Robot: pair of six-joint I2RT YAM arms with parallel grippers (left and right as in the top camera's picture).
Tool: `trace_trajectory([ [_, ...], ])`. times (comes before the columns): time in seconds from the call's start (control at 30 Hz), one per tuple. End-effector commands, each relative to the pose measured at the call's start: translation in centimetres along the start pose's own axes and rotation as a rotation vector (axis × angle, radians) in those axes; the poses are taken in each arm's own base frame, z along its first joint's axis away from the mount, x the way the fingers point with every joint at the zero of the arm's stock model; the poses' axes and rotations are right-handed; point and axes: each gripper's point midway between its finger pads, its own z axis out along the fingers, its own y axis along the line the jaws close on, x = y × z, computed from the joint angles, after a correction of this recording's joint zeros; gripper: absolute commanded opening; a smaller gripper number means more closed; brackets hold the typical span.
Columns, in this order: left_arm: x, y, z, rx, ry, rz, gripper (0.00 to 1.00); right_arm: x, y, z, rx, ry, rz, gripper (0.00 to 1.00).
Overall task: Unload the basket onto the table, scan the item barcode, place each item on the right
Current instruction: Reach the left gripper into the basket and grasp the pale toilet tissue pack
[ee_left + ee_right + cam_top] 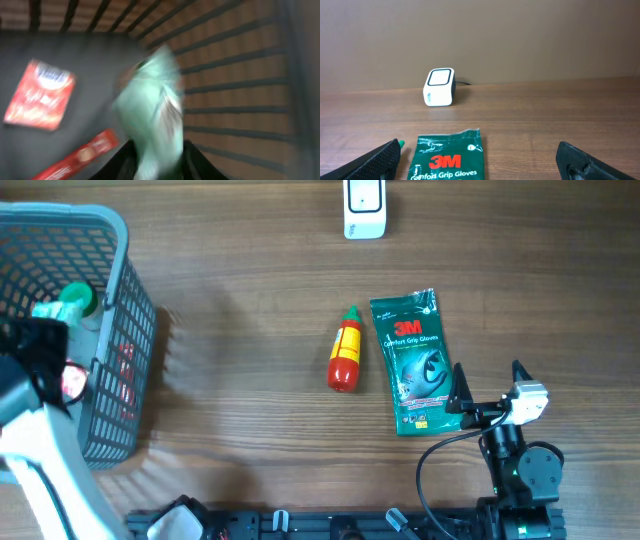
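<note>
Inside the grey basket (120,240) at the left of the overhead view, the left gripper (157,162) is part open at a blurred pale green bottle (150,100). Lower right, the right gripper (477,147) stands spread wide beside a 3M gloves packet (415,360). A white scanner (363,205) sits top centre.

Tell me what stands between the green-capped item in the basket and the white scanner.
The mesh wall of the basket: the green-capped item is inside, so it must come up over the rim. Beyond that, nothing visible lies on the way to the scanner; the red bottle and glove pack sit off that line.
</note>
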Motion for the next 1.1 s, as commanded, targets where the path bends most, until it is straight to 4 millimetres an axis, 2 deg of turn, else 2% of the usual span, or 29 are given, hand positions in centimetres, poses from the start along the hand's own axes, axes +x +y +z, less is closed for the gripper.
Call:
trace_trajectory([
  [0.0,-1.0,-5.3,-7.8,0.229,-0.100,0.073,0.29,-0.2,0.2,-0.1,-0.011,-0.010,-0.009,1.00],
  [0.07,0.3,-6.9,-10.8,0.323,-0.089,0.095,0.28,-0.2,0.2,-0.1,-0.011,-0.011,-0.009,1.00],
  [0.17,3.5,-8.6,-14.9,0.444,-0.025,0.128,0.26,-0.2,0.2,-0.1,-0.011,-0.010,-0.009,1.00],
  [0.23,5.2,-8.8,-16.3,0.472,0.010,0.152,0.25,-0.2,0.2,-0.1,-0.011,-0.010,-0.009,1.00],
  [0.3,5.8,-8.1,-16.9,0.444,-0.004,0.158,0.27,-0.2,0.2,-0.1,-0.011,-0.010,-0.009,1.00],
  [0.33,5.4,-7.7,-16.8,0.415,-0.039,0.154,0.34,-0.2,0.2,-0.1,-0.011,-0.010,-0.009,1.00],
  [0.37,4.8,-7.4,-16.7,0.393,-0.073,0.149,0.45,-0.2,0.2,-0.1,-0.011,-0.010,-0.009,1.00],
  [0.43,2.8,-7.3,-16.7,0.361,-0.171,0.107,0.75,-0.2,0.2,-0.1,-0.011,-0.010,-0.009,1.00],
  [0.53,0.1,-8.7,-16.9,0.391,-0.289,0.066,1.00,-0.2,0.2,-0.1,-0.011,-0.011,-0.009,1.00],
  [0.57,-0.6,-8.8,-16.7,0.387,-0.315,0.036,1.00,-0.2,0.2,-0.1,-0.011,-0.011,-0.009,1.00],
  [0.67,-2.9,-8.0,-14.9,0.320,-0.387,-0.102,1.00,-0.2,0.2,-0.1,-0.011,-0.010,-0.009,1.00],
  [0.73,-3.3,-8.0,-12.9,0.288,-0.380,-0.105,1.00,-0.2,0.2,-0.1,-0.011,-0.011,-0.009,1.00],
  [0.8,-3.4,-7.3,-9.8,0.213,-0.340,-0.107,0.99,-0.2,0.2,-0.1,-0.011,-0.010,-0.009,1.00],
  [0.9,-2.5,-5.9,-5.0,0.104,-0.230,-0.098,1.00,-0.2,0.2,-0.1,-0.011,-0.010,-0.009,1.00],
  [0.97,-0.7,-4.1,-0.7,0.002,-0.066,-0.113,1.00,-0.2,0.2,-0.1,-0.011,-0.010,-0.009,1.00],
  [1.07,0.8,-1.4,2.1,-0.107,0.058,-0.151,0.99,-0.2,0.2,-0.1,-0.011,-0.010,-0.009,1.00],
])
